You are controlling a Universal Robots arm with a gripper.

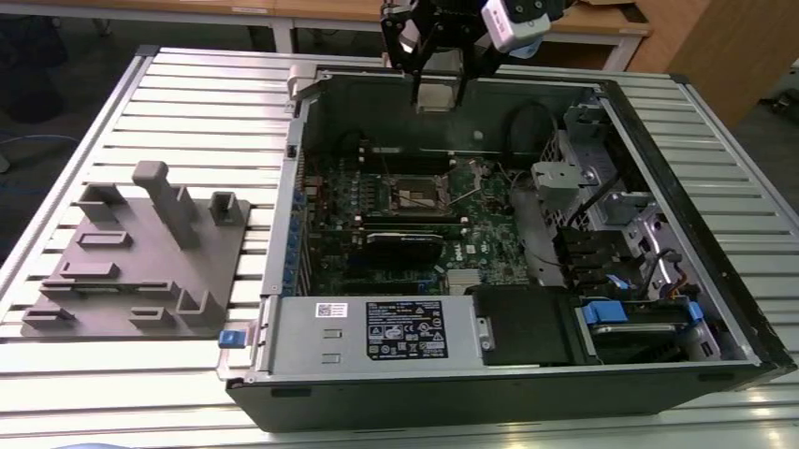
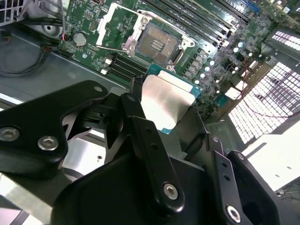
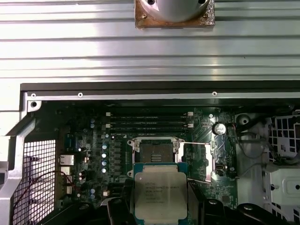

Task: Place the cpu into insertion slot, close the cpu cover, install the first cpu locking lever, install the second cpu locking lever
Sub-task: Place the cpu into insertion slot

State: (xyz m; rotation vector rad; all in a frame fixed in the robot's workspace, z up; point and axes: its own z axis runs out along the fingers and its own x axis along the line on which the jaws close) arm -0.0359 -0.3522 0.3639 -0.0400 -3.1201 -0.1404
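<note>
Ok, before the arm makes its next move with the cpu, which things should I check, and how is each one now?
1. Tool holds the cpu: ok, shut on its edges.
2. Slot is empty: ok, bare contacts show.
3. Cover is swung open, off the slot: ok.
4. cpu is low at the slot: not ok; in the exterior view it hangs high above the board.
5. cpu corners match the slot: cannot tell.
</note>
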